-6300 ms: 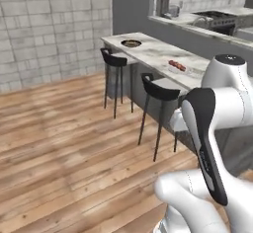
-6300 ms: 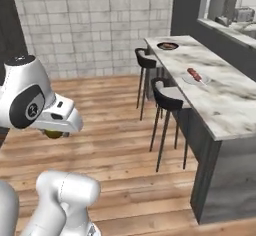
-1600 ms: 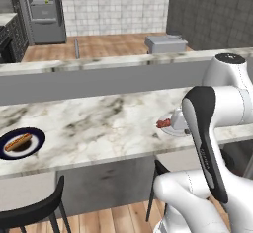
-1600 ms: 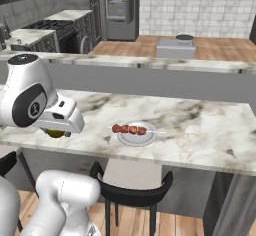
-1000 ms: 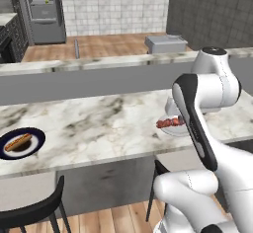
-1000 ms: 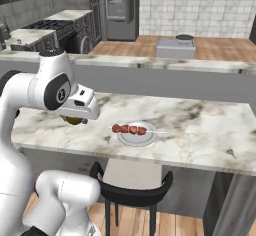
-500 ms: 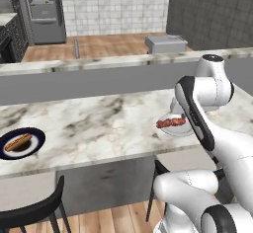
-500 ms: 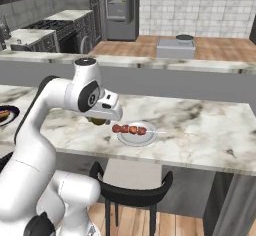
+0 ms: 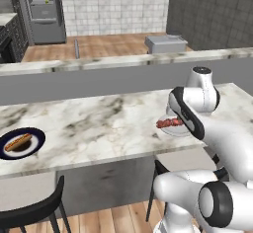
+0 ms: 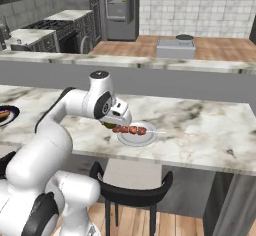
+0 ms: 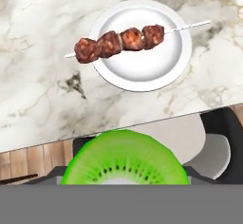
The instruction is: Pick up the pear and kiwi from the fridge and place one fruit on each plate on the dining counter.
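One kiwi (image 11: 124, 157), cut face up and bright lime green with a ring of tiny dark seeds, sits clamped in the gripper (image 10: 111, 124), whose jaws are closed on it; its lower part is cut off at the bottom of the hand view. The gripper hangs over the near edge of the counter (image 9: 99, 123), a long slab of white stone veined with grey. Just beyond the kiwi lies a smooth round white plate (image 11: 161, 64) carrying a skewer (image 11: 118, 42) of four lumpy brown meatballs on a thin stick. In the left base view the white arm hides part of that plate. Far to the left on the counter a navy-rimmed plate (image 9: 34, 147) holds a hot dog (image 9: 19, 140). A black stool (image 10: 131, 194) stands under the counter's edge. The grey fridge (image 10: 119, 7) stands well behind, doors shut.
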You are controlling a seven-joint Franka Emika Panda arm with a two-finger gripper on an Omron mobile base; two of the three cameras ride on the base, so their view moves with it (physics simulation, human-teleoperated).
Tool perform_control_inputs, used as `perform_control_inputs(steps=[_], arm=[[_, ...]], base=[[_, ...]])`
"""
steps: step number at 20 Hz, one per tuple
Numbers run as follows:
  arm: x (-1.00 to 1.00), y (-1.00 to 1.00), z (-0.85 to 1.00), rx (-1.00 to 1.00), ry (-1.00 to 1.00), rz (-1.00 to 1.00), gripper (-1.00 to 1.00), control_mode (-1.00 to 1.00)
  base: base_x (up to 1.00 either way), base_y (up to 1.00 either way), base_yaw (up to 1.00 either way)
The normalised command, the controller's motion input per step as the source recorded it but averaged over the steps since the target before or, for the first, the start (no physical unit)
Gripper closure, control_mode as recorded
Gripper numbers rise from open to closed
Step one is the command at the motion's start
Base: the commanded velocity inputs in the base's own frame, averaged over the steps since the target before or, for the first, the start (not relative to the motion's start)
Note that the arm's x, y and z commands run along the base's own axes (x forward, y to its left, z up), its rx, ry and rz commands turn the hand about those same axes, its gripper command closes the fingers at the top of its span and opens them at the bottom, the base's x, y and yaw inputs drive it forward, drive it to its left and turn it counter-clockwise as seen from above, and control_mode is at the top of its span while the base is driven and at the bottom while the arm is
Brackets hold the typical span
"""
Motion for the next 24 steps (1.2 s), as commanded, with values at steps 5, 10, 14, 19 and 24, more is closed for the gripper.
perform_control_inputs(steps=[5,10,14,19,24], arm=[[0.36,-0.01,-0.02,0.0,-0.01,0.0,1.0,-1.0],[0.3,-0.36,-0.31,0.0,-0.13,0.04,1.0,-1.0],[0.2,-0.47,-0.33,0.0,-0.14,0.11,1.0,-1.0],[0.17,-0.31,-0.27,-0.01,-0.04,0.15,1.0,-1.0],[0.22,-0.17,-0.33,-0.06,0.05,0.13,1.0,-1.0]], base=[[0.0,0.0,0.0],[0.0,0.0,0.0],[0.0,0.0,0.0],[0.0,0.0,0.0],[0.0,0.0,0.0]])
